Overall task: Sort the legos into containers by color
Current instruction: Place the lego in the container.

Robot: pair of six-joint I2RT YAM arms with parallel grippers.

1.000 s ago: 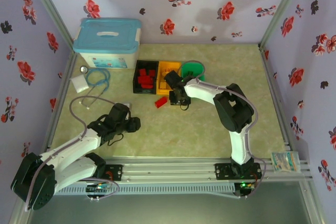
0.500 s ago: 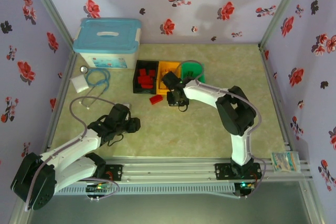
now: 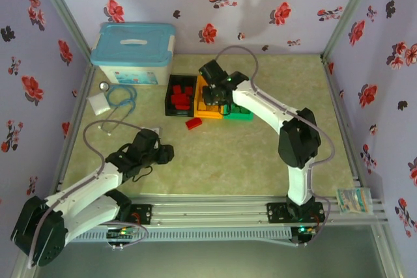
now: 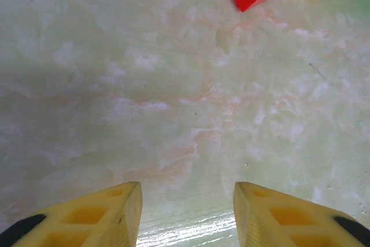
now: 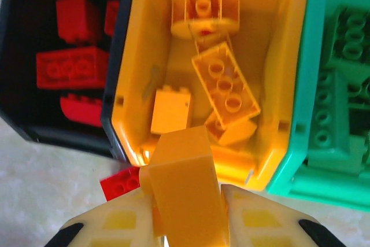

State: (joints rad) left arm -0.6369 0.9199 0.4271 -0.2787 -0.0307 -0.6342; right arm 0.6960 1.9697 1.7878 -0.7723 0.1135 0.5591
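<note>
Arm R: the right gripper (image 5: 188, 215) has its jaws clamped on a single yellow-orange brick (image 5: 185, 189). The brick is a smooth, glossy plastic block held by its side faces, and it stands up between the pale, ribbed fingers (image 5: 115, 224). It is above the near end wall of the orange-yellow bin (image 5: 128, 79).

In that bin are several yellow-orange bricks (image 5: 224, 85), studs visible, tilted and loosely heaped. One piece at the far end has a round flange.

The black bin (image 5: 58, 136) sits wall to wall on its left and holds red bricks (image 5: 70, 67), blocky and matte. The green bin (image 5: 298, 114) is on its right, and the green bricks (image 5: 341, 44) inside are blurred.

One loose red brick (image 5: 121, 182) lies on the table (image 4: 173, 85), just outside the near walls where the black and orange-yellow bins meet.

Arm L: the left gripper (image 4: 188, 215) has its jaws apart with nothing between them. It is over bare tabletop, which is pale, marbled and slightly shiny. The loose red brick is well ahead of its fingertips.

In the top view the three bins form a row at the far centre of the table. A white box with light-blue lid (image 3: 133, 53) stands to their far left.
</note>
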